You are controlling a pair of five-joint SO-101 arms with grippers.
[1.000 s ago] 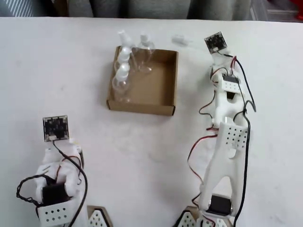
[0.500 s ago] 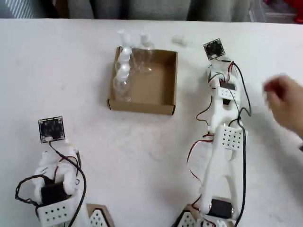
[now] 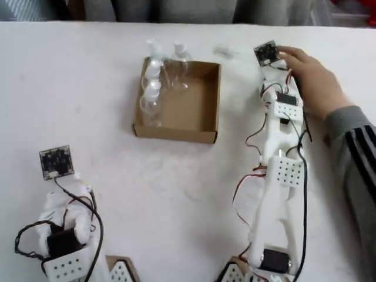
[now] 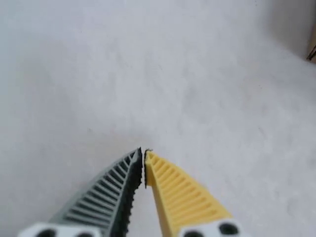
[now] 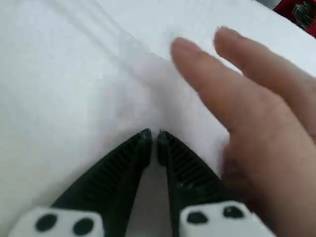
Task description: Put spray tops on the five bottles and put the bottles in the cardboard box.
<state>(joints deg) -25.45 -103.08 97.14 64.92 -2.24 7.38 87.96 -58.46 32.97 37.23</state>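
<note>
The clear bottles [image 3: 154, 88] stand clustered inside the cardboard box [image 3: 176, 133], along its left wall and far-left corner, with white spray tops on those whose tops can be made out; their exact number is hard to tell. A small pale piece [image 3: 222, 51], too blurred to identify, lies on the white bench [image 3: 88, 76] just beyond the box's far-right corner. To the right of the box the right arm [image 3: 282, 176] stretches out along the bench, and a person's hand [image 3: 311, 82] reaches in beside its gripper end. The right gripper [image 5: 153, 140] has its black jaws nearly together over the bench, holding nothing. Well to the near left of the box, the left gripper [image 4: 144, 165] is closed tip to tip, also holding nothing.
</note>
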